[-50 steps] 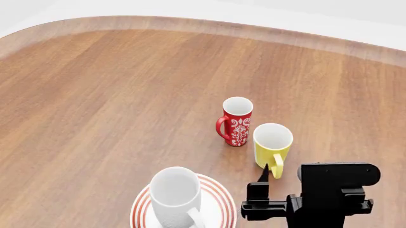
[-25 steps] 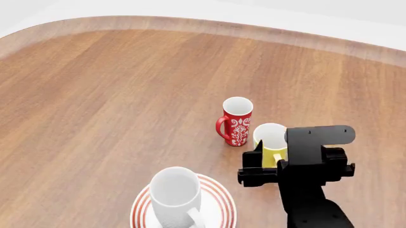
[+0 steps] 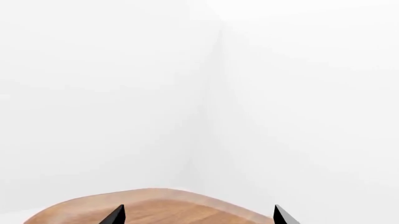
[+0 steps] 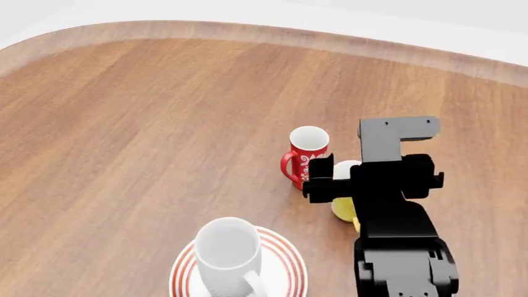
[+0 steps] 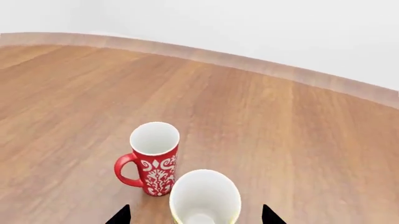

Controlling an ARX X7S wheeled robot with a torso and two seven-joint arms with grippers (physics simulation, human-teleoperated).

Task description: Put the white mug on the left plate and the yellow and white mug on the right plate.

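— So where's the white mug [image 4: 229, 253]?
— Upright on the left plate [image 4: 285, 269], at the bench's near edge.
— And the yellow and white mug [image 5: 205, 200]?
— Further in, just beside the red mug [image 4: 307, 157], under the right gripper [image 5: 195, 215], whose fingertips straddle it, parted.
— Left gripper [image 3: 198, 215]?
— Spread apart, grasping nothing.

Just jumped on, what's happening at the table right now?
The white mug stands on the left plate. The right gripper is open, its fingertips on either side of the yellow and white mug, which stands on the table beside a red mug. The left gripper holds nothing.
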